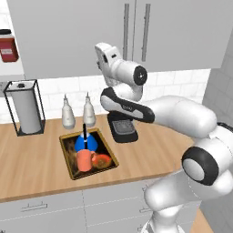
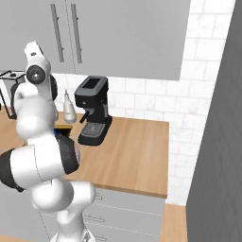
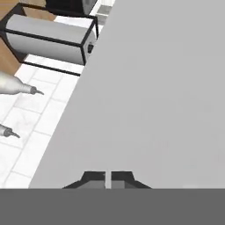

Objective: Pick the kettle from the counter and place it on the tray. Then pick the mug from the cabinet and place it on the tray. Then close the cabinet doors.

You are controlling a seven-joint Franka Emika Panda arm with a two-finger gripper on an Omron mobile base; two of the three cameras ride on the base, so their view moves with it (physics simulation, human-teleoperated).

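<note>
My fingers (image 3: pixel 108 177) are pressed together with nothing between them, right up against the flat grey face of a cabinet door (image 3: pixel 162 88). Below, on the counter (image 1: pixel 36 159), the tray (image 1: pixel 68 154) carries the blue kettle (image 1: pixel 86 142) and the orange-red mug (image 1: pixel 84 160) just in front of it, touching. Two white bottles (image 1: pixel 68 113) and a paper-towel holder (image 1: pixel 25 109) stand behind.

Base views flank arm, share counter (image 1: pixel 41 159); hand view hugs cabinet door (image 3: pixel 167 88).

Kitchen: wood counter (image 1: pixel 41 154), wall cabinet (image 1: pixel 77 36), coffee machine (image 2: pixel 93 111).
</note>
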